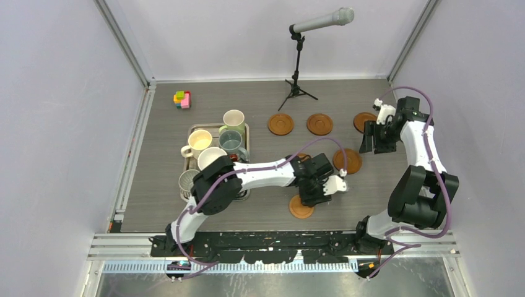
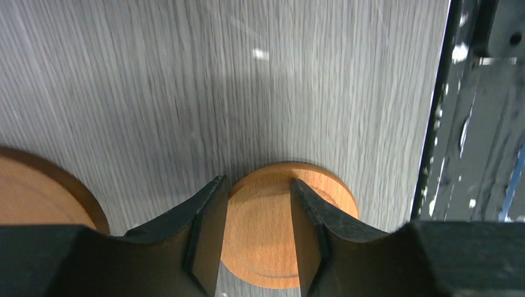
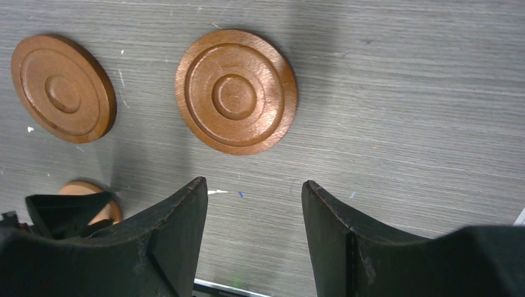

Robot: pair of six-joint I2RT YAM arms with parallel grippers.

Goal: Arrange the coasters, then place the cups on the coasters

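Observation:
Several brown coasters lie on the table: three at the back [image 1: 280, 124] [image 1: 319, 124], one mid-right [image 1: 347, 161] and a pale one [image 1: 301, 207] near the front. My left gripper [image 1: 308, 199] [image 2: 257, 180] hangs over that pale coaster [image 2: 260, 235], jaws narrowed but apart. One finger is at its rim and the other is over its face. My right gripper [image 1: 376, 147] [image 3: 254, 182] stands open over bare table, partly hiding one of the back coasters. Cups crowd the tray [image 1: 247, 129]: cream [image 1: 199, 142], pale green [image 1: 234, 119], grey-blue [image 1: 231, 142], ribbed [image 1: 188, 180].
A microphone stand [image 1: 297, 68] rises at the back centre. A small coloured block toy [image 1: 182, 99] sits at the back left. The table's near edge [image 2: 433, 154] runs close beside the pale coaster. Two grooved coasters [image 3: 235, 91] [image 3: 62, 86] lie ahead of my right fingers.

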